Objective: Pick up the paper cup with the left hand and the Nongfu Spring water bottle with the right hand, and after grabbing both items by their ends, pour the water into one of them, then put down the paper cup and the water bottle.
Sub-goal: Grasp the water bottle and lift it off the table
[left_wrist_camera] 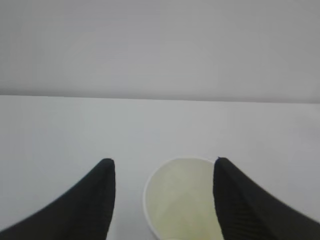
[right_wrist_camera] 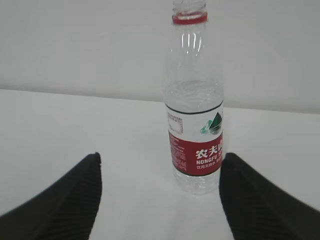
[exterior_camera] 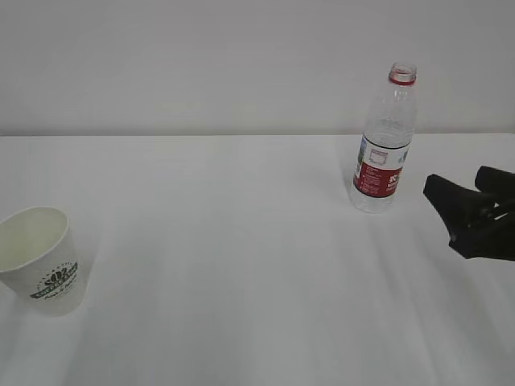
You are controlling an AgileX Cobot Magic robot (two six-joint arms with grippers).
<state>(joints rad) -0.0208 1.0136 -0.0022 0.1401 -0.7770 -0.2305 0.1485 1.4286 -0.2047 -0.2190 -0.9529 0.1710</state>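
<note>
- The place looked like a lab or test bench: a plain white table [exterior_camera: 241, 265] ran up to a bare pale wall [exterior_camera: 201, 56].
- No furnishings or household decor showed.

Slanted front exterior view, wrist views near tabletop, perhaps level

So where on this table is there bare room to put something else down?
The widest bare stretch lies between the paper cup and the water bottle. The front middle is bare too. It gets tighter at the right edge, where the right gripper sits beside the bottle.
</note>
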